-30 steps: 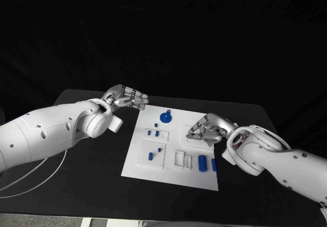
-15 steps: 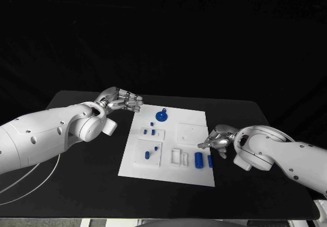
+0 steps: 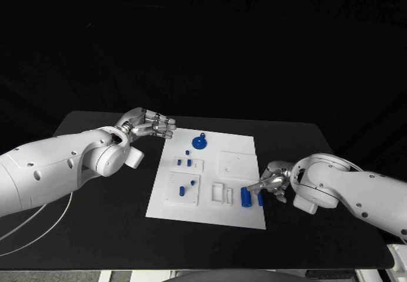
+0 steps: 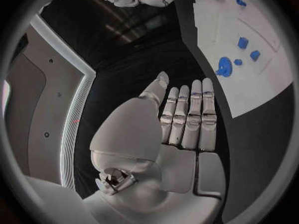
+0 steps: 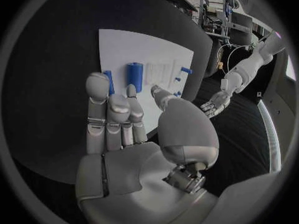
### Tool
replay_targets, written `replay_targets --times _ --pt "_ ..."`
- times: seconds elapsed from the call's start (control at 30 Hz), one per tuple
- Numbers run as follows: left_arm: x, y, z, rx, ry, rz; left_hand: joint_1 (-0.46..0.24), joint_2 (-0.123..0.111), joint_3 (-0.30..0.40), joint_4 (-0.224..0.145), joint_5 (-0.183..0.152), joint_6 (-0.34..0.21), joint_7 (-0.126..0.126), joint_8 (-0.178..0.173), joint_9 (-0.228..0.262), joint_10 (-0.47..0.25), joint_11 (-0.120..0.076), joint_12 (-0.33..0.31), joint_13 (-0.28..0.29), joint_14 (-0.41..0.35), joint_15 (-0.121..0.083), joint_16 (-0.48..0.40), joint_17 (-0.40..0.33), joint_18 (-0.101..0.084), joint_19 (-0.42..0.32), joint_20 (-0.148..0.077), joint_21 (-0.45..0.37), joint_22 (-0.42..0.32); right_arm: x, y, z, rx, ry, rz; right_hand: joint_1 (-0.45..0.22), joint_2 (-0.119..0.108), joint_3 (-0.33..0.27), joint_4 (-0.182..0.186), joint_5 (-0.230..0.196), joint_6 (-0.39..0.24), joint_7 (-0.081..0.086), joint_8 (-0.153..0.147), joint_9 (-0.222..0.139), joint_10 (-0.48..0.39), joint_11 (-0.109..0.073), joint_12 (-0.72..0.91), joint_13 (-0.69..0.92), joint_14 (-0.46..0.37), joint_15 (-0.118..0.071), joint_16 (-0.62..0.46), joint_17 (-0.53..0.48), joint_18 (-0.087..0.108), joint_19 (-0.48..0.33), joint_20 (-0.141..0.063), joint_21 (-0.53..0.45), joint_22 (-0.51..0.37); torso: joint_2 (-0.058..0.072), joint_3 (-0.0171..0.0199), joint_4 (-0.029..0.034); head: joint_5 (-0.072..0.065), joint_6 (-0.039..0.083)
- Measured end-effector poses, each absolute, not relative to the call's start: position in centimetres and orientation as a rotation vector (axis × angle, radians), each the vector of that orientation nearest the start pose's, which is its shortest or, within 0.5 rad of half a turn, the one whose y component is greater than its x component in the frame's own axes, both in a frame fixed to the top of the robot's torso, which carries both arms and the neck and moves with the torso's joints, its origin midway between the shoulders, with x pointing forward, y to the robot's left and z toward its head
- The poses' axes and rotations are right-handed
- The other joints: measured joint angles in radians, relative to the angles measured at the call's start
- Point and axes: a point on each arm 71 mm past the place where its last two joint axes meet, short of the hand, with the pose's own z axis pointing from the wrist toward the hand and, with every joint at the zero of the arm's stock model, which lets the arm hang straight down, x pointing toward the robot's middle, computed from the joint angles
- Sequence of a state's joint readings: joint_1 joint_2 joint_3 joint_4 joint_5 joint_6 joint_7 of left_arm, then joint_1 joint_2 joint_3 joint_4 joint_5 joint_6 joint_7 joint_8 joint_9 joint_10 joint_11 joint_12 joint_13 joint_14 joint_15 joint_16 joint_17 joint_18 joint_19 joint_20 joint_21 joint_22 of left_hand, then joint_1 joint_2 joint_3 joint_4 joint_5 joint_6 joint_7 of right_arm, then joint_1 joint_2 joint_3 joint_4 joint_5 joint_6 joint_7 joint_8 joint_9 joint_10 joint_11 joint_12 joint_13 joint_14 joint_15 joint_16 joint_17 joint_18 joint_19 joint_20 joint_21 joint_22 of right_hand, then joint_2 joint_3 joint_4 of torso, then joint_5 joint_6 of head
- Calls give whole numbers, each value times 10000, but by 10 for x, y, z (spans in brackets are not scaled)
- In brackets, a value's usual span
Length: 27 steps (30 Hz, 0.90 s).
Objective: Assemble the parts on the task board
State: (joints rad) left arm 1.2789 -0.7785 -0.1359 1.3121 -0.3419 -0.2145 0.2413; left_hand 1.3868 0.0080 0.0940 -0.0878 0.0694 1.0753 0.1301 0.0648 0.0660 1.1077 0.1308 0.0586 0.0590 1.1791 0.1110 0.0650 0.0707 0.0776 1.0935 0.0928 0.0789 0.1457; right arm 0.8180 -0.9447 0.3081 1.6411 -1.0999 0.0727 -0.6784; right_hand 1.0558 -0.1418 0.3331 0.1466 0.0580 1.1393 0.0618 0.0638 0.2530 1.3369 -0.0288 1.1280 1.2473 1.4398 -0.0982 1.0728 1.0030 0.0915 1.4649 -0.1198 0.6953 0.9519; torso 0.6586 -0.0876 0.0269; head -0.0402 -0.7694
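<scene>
White rectangular task board (image 3: 242, 150) lies mid-table on the black table (image 3: 102, 223), long side running near-to-far.

Right silver hand (image 3: 270, 184) sits at the board's near-right edge, low over the surface. Right wrist view: fingers (image 5: 96, 102) partly curled and lying side by side, thumb set slightly apart, nothing between them. Fingertips reach just beside two blue cylindrical parts: a thick blue cylinder (image 3: 247, 197) and a thinner blue bar (image 3: 259, 199) right of it, both lying flat at the board's near-right. Cannot tell whether the fingertips touch either one.

Left silver hand (image 3: 149, 124) is off the board, above the table just beyond its far-left corner. Left wrist view: fingers (image 4: 190, 117) straight and pressed together, thumb alongside, holding nothing.

Other parts on the board:
- round blue disc with a small tab (image 3: 199, 143), far centre
- small blue pegs (image 3: 186, 161) in the white block on the left side
- blue pegs (image 3: 184, 190) standing in the square white plate, near-left
- two white slotted blocks (image 3: 222, 194) between that plate and the thick cylinder
</scene>
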Motion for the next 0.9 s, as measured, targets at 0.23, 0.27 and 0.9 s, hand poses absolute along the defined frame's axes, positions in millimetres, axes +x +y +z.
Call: replay_targets --times 0.23,0.27,0.9 --pt "525 233 -190 -7730 16644 -12627 0 0 0 0 0 0 0 0 0 0 0 0 0 0 0 0 0 -1 0 0 0 0 426 -246 -273 5212 23872 3644 -36 -152 -29 220 -38 -286 61 0 -212 38 39 -15 89 37 37 0 41 2 0 1 -79 121 1 -13 6 -23 -16" --pt "525 233 -190 -7730 16644 -12630 0 0 0 0 0 0 0 0 0 0 0 0 0 0 0 0 0 0 0 0 0 1 426 -245 -275 5218 23896 3637 -22 -166 -29 220 -38 -342 90 0 -275 36 37 -15 90 37 37 0 41 2 0 1 -115 131 1 -13 6 -24 -16" --pt "525 233 -190 -7756 16593 -12696 0 0 -100 42 0 -37 36 0 0 0 0 0 0 -35 35 0 0 1 35 35 0 -58 432 -234 -300 5397 24146 3357 67 -519 -109 524 -38 -716 220 67 -1110 -2 75 -141 90 72 72 -29 97 -7 -1 76 -352 420 4 -13 12 41 -36"
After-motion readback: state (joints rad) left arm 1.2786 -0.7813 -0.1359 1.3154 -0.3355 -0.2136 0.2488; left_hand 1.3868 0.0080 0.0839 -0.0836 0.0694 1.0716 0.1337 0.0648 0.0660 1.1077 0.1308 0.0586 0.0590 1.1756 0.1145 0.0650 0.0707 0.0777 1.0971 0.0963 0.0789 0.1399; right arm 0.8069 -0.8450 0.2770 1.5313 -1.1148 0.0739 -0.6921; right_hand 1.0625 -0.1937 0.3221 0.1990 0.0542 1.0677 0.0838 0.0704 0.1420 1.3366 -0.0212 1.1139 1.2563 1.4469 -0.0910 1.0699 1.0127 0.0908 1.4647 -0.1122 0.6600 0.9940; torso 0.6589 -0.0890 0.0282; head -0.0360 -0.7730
